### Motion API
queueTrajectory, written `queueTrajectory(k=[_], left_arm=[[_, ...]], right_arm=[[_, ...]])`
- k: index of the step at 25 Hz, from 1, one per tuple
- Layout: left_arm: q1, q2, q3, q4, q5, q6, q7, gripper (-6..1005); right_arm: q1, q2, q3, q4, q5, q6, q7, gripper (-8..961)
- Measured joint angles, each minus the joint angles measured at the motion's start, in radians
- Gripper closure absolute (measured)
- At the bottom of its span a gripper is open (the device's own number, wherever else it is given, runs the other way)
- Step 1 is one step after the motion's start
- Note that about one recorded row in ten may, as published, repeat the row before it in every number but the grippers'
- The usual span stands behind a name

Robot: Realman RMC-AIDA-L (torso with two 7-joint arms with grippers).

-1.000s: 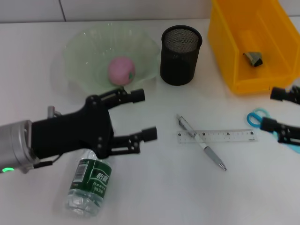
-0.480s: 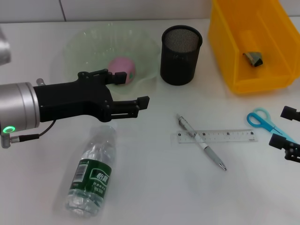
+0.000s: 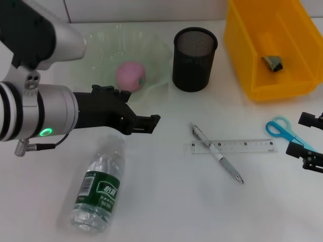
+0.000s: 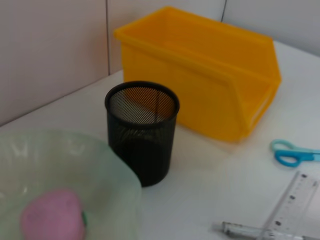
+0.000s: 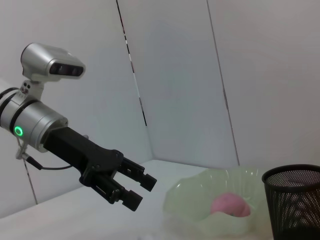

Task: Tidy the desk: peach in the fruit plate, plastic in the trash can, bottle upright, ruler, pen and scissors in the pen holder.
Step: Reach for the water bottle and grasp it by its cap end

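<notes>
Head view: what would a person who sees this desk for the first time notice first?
Probably the big left arm, its open claw hanging over the desk between the green fruit plate with the pink peach and the bottle lying on its side. Next, the bright yellow bin at the far right, beside the black mesh pen holder.

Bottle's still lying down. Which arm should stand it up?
Left, probably. The left tool hangs open just above the neck end of the clear plastic bottle with the green label, while the right tool sits at the far edge by the blue-handled scissors.
</notes>
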Motion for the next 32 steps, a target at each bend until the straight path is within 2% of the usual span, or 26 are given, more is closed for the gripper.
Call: queueTrajectory(k=[2,3,4,5,7,8,9,10,23,25,27,30,32], left_arm=[[0.000,0.000,0.000,0.000,0.000,0.000,0.000,139],[-0.028,-0.001,0.034,0.019,0.115,0.006,-0.130,139],[-0.028,-0.001,0.034,0.019,0.115,0.006,-0.130,139],[-0.043,-0.001,0.051,0.022,0.183,0.007,-0.198,139],[-0.043,-0.001,0.051,0.022,0.183,0.007,-0.198,139],[-0.059,-0.001,0.078,0.024,0.257,0.010,-0.252,139],[-0.059,-0.001,0.078,0.024,0.257,0.010,-0.252,139],[-0.074,-0.002,0.115,0.023,0.295,0.021,-0.271,139],[-0.094,-0.004,0.117,0.012,0.297,0.097,-0.319,139],[-0.113,-0.007,0.073,-0.034,0.286,0.125,-0.333,139],[-0.113,-0.007,0.073,-0.034,0.286,0.125,-0.333,139],[-0.158,-0.007,0.059,-0.145,0.285,0.112,-0.333,139],[-0.173,-0.007,0.058,-0.168,0.284,0.108,-0.333,139]], right_arm=[[0.000,0.000,0.000,0.000,-0.001,0.005,0.000,118],[0.000,0.001,0.000,0.001,-0.002,0.007,0.000,118],[0.000,0.001,0.000,0.001,-0.002,0.008,0.000,118],[0.000,0.001,0.000,0.002,-0.002,0.009,0.001,118],[0.000,0.001,0.000,0.002,-0.003,0.011,0.001,118],[0.000,0.002,0.000,0.003,-0.003,0.012,0.001,118],[0.000,0.002,0.000,0.003,-0.003,0.013,0.002,118],[0.001,0.002,0.000,0.003,-0.003,0.015,0.003,118],[0.005,0.002,0.000,0.003,-0.003,0.020,0.006,118],[0.006,0.002,0.000,0.003,-0.003,0.020,0.006,118],[0.007,0.002,0.000,0.004,-0.003,0.020,0.007,118],[0.008,0.002,0.000,0.008,-0.003,0.021,0.008,118],[0.009,0.002,0.000,0.013,-0.003,0.025,0.008,118]])
